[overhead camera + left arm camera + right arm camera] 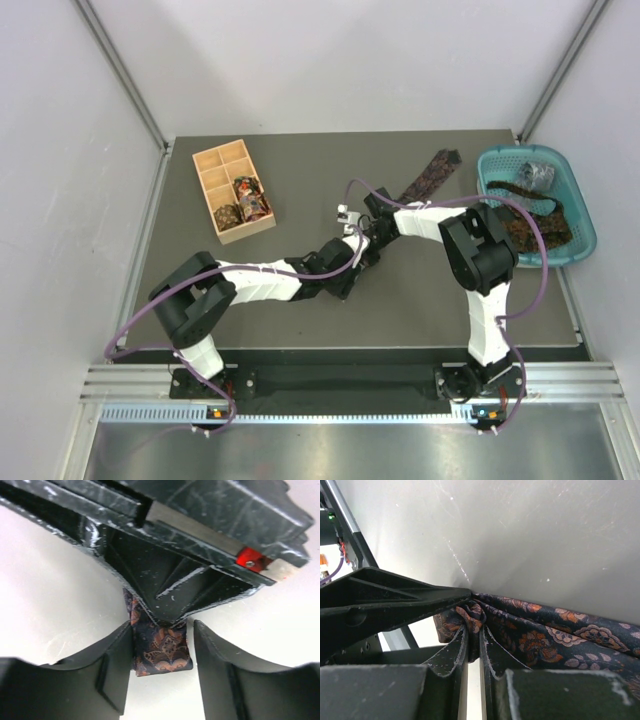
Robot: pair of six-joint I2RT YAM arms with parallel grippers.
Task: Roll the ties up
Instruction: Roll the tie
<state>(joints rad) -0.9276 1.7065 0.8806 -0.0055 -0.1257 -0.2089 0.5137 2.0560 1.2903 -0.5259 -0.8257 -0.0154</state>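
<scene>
1. left gripper (162,626): in the left wrist view, its fingers stand spread at the bottom of the frame. they straddle the squared end of the dark paisley fabric necktie (165,652) without clamping it. the left-of-frame finger (112,667) touches the cloth and the other stands just clear.
2. right gripper (474,627): in the right wrist view, its fingers are pressed together on a bunched fold of the same necktie (545,635), pinching it at frame centre.
3. location: in the top view both grippers meet at mid-frame over the dark grey table (420,310). the necktie (432,172) runs flat from there toward the upper right.
4. handling, as a judgement: the cloth is light, limp and likely slick, and it creases readily, as the bunching shows. it will sag if lifted by one point. the turned end is best held across its full width, with the free length kept taut.
5. far field, top view only:
   - the tan wooden compartment box (200,185) at upper left holds three coiled ties (248,196).
   - the teal plastic basket (520,150) at upper right holds loose ties (535,215).
6. view differences:
   - neither wrist view shows the box, the basket or the tie's far end.
   - only the wrist views show the finger contact, which the arms hide from above.
</scene>
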